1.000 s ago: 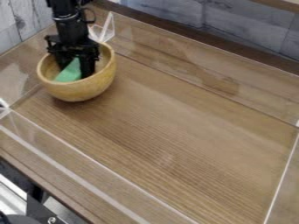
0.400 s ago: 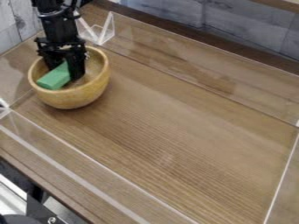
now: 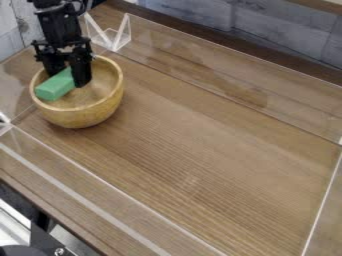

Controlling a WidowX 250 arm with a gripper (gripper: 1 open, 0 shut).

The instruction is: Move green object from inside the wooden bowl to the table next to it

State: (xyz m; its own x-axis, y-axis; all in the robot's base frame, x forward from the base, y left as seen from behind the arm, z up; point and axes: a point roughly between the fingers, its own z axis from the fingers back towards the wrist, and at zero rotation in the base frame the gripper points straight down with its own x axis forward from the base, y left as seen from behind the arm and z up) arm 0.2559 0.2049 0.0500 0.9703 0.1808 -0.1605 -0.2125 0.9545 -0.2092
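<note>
The green object is a bright green block, tilted and raised over the left rim of the wooden bowl. My black gripper points steeply down at the far left and is shut on the block, one finger on each side. The block's upper end is hidden between the fingers. The tan bowl stands on the brown wood-grain table, directly below and to the right of the gripper.
A clear acrylic wall runs around the table's edges, with its near panel along the front. The bowl sits close to the far left corner of that wall. Wood-grain surface stretches right of the bowl.
The gripper has moved left and up a little with the green block, from the bowl's middle to over its left rim. The bowl has shifted slightly left.
</note>
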